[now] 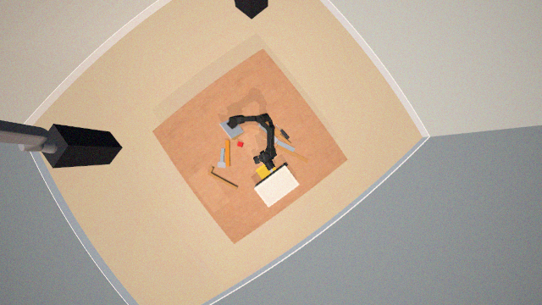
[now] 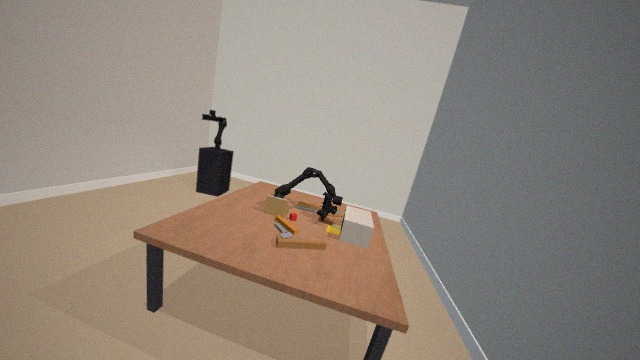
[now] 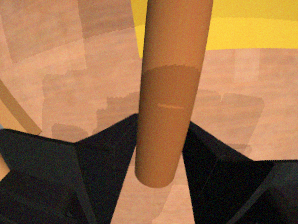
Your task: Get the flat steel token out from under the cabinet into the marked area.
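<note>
My gripper (image 3: 160, 121) (image 1: 259, 159) (image 2: 323, 215) is shut on a brown wooden rod (image 3: 169, 76), which sticks out forward between the fingers, low over the table. The rod's far end reaches over the yellow marked area (image 3: 256, 10) (image 1: 262, 171) (image 2: 333, 230) in front of the pale cabinet (image 1: 277, 186) (image 2: 357, 227). The token does not show in the top and exterior views.
A red cube (image 1: 240, 144) (image 2: 293, 216), an orange bar (image 1: 227, 152) (image 2: 287, 224), a grey T-shaped tool (image 1: 221, 158) and a brown L-shaped hook (image 1: 223, 180) (image 2: 300, 244) lie left of the cabinet. Thin sticks (image 1: 292, 153) lie on the arm's other side.
</note>
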`<state>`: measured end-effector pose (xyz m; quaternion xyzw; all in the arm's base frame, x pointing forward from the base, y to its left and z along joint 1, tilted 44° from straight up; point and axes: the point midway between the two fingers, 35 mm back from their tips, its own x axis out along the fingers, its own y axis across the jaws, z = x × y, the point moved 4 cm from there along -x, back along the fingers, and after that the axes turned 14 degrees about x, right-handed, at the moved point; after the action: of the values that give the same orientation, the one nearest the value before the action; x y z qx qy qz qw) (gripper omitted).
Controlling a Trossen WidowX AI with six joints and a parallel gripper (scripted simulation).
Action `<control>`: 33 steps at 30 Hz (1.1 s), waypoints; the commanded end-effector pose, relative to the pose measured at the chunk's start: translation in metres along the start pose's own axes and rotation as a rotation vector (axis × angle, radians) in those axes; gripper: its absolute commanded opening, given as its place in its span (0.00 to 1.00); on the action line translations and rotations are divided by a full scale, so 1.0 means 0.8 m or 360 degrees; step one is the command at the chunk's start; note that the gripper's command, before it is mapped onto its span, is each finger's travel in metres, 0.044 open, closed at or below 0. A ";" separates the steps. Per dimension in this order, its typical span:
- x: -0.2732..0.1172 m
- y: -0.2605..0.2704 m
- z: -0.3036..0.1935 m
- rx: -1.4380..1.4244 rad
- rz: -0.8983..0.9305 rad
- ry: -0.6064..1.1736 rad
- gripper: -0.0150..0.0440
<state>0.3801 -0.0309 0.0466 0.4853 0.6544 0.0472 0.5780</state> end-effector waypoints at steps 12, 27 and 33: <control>0.001 -0.005 -0.015 -0.0004 -0.0012 -0.0003 0.25; 0.001 -0.008 -0.034 -0.0003 -0.0012 -0.0002 0.25; 0.001 -0.010 -0.042 -0.0003 -0.0012 -0.0001 0.25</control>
<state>0.3532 -0.0196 0.0524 0.4809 0.6547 0.0471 0.5813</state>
